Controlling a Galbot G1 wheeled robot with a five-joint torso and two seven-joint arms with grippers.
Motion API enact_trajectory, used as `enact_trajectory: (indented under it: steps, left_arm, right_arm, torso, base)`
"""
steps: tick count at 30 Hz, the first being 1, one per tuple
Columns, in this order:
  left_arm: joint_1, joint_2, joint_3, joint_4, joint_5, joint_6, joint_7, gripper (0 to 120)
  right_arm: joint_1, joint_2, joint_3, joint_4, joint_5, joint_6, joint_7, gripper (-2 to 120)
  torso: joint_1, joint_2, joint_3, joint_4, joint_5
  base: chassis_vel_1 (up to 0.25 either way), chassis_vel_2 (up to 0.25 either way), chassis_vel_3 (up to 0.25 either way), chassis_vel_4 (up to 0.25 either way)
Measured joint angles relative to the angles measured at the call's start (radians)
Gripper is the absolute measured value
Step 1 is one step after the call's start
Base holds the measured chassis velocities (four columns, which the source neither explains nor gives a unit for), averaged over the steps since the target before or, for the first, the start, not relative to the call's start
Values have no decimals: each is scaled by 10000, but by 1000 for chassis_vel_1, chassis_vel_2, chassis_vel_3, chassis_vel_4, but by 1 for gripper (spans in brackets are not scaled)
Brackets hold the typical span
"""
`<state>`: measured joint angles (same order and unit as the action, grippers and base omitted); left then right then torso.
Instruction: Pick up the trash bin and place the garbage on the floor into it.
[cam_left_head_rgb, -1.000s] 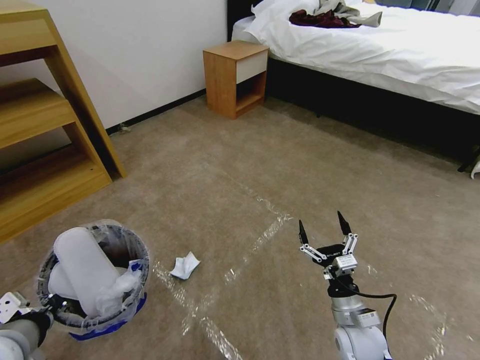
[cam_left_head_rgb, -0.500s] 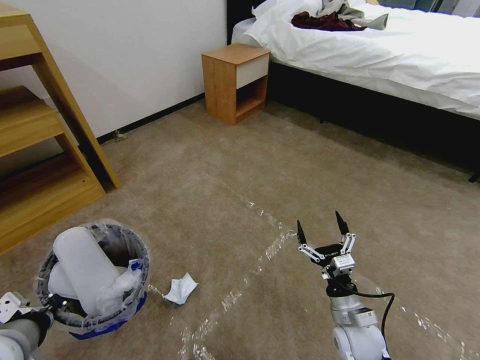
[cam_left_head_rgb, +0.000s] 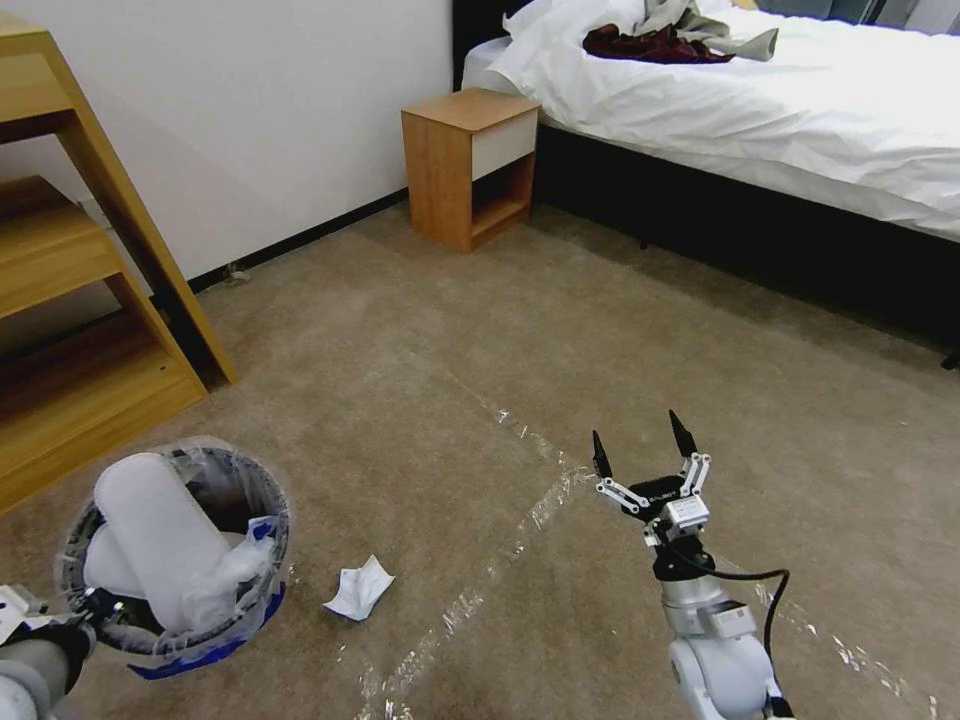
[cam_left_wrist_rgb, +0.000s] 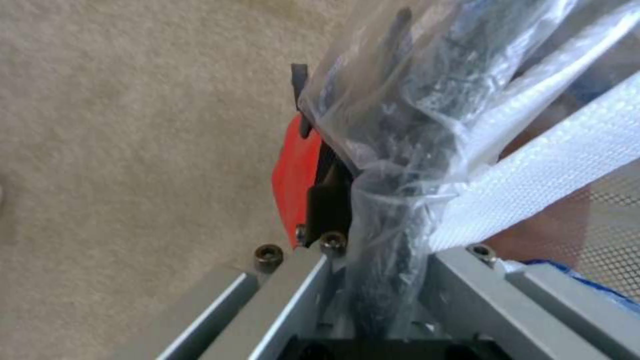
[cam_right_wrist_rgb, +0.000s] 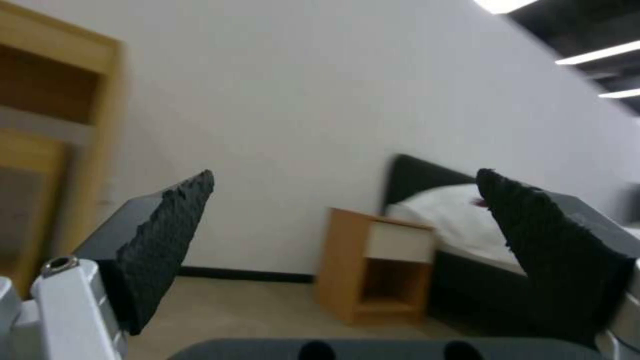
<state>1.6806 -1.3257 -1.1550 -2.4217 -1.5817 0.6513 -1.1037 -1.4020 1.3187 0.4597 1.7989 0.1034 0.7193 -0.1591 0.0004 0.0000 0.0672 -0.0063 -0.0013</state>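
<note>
The left gripper (cam_left_wrist_rgb: 333, 200) is pinching the trash bin (cam_left_head_rgb: 175, 560) by its rim, carrying it beside the crumpled paper (cam_left_head_rgb: 358, 590); right gripper (cam_left_head_rgb: 640, 452), fingers spread, is waiting beyond the paper.

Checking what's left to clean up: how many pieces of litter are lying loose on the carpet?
1: a crumpled white paper on the floor, between the trash bin and the tape lines. More may lie beyond the head view.
</note>
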Motion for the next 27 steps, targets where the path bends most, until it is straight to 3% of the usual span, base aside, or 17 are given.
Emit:
enact_trajectory:
  steps: [1, 3, 4, 5, 8, 9, 12, 20, 27]
  left_arm:
    - [0, 0, 0, 0, 0, 0, 0, 0]
    - [57, 62, -151, 33, 25, 0, -2, 0]
    - [87, 87, -233, 34, 21, 0, -2, 0]
    - [87, 87, -233, 34, 21, 0, -2, 0]
    - [70, 202, -277, 98, 19, 2, -1, 0]
    - [70, 202, -277, 98, 19, 2, -1, 0]
    - [-176, 536, 20, 342, 55, 14, -1, 0]
    - [-286, 685, 116, 484, 44, 24, 0, 0]
    - [-390, 643, 213, 521, 35, 29, 7, 0]
  right_arm:
    - [0, 0, 0, 0, 0, 0, 0, 100]
    - [498, -974, -539, -119, 576, -92, -402, 100]
    - [924, -1866, -983, -289, 891, -102, -666, 100]
    - [924, -1866, -983, -289, 891, -102, -666, 100]
    - [2348, -3935, -2416, -926, 2056, -132, -1807, 100]
    - [2348, -3935, -2416, -926, 2056, -132, -1807, 100]
    - [3274, -4867, -3250, -1300, 2746, -278, -3038, 100]
    - [5071, -5347, -5292, -1930, 3145, -487, -4509, 100]
    - [6926, -5059, -7237, -2852, 3010, -400, -5436, 100]
  torso:
    - [0, 0, 0, 0, 0]
    - [0, 0, -1, 0, 2]
    - [1, 0, 1, 1, 2]
    - [1, 0, 1, 1, 2]
    - [0, 0, 1, 3, 3]
    - [0, 0, 1, 3, 3]
    - [0, 0, 1, 0, -2]
    - [1, 0, 1, 2, 1]
    - [0, -2, 1, 0, -3]
  base:
    - [0, 0, 0, 0]
    - [0, 0, 0, 0]
    - [0, 0, 0, 0]
    - [0, 0, 0, 0]
    - [0, 0, 0, 0]
    - [0, 0, 0, 0]
    - [0, 0, 0, 0]
    - [0, 0, 0, 0]
    - [0, 0, 0, 0]
